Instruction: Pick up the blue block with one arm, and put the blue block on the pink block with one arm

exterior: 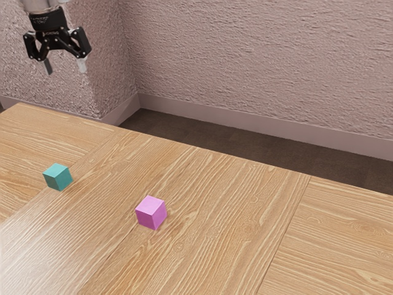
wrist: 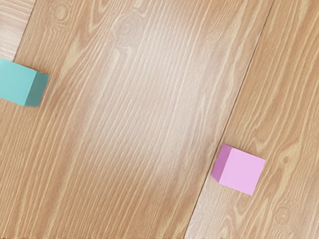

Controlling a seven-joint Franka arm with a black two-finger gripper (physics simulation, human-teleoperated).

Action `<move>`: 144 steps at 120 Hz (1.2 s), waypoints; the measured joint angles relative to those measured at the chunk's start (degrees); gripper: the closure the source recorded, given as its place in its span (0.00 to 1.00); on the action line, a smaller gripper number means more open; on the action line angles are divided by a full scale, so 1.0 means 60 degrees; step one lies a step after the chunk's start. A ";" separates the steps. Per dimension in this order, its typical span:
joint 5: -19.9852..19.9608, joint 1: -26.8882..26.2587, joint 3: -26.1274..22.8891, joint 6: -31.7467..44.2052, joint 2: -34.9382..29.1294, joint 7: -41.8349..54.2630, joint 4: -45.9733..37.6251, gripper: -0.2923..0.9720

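Blue block (exterior: 57,177) lies on the worktop (exterior: 245,233) far beneath my pincer (exterior: 64,64), off to one side; pincer released, empty; pink block (exterior: 151,212) well apart

Black two-finger gripper (exterior: 65,68), seen in the exterior view. The hand body is matte black, blocky and angular, wider than it is tall, with faceted edges. A line of small pale lettering (exterior: 42,35) runs across its front face, too small to read. Above it sits a light grey cylindrical wrist segment (exterior: 40,8), cut off by the upper edge, shading darker where it joins the hand. The two slim fingers (exterior: 48,64) differ: one is dark along its whole length, the other ends in a whitish pad (exterior: 82,64).
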 joint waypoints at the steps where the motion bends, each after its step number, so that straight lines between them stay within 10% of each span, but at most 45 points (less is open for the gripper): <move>1: 0.0001 0.0000 0.0000 -0.0004 0.0000 -0.0010 -0.0002 0.23; 37: 0.0044 -0.0058 -0.0423 -0.0536 -0.0822 -0.0398 0.2459 0.23; 91: 0.0145 -0.0811 -0.0410 -0.0893 -0.0542 -0.0764 0.1811 0.23; 125: 0.0129 -0.0317 -0.0139 0.1645 -0.4941 -0.0935 -0.8014 0.23; 144: 0.0906 -0.0300 0.0813 0.4387 -0.4295 -0.0116 -0.9961 0.23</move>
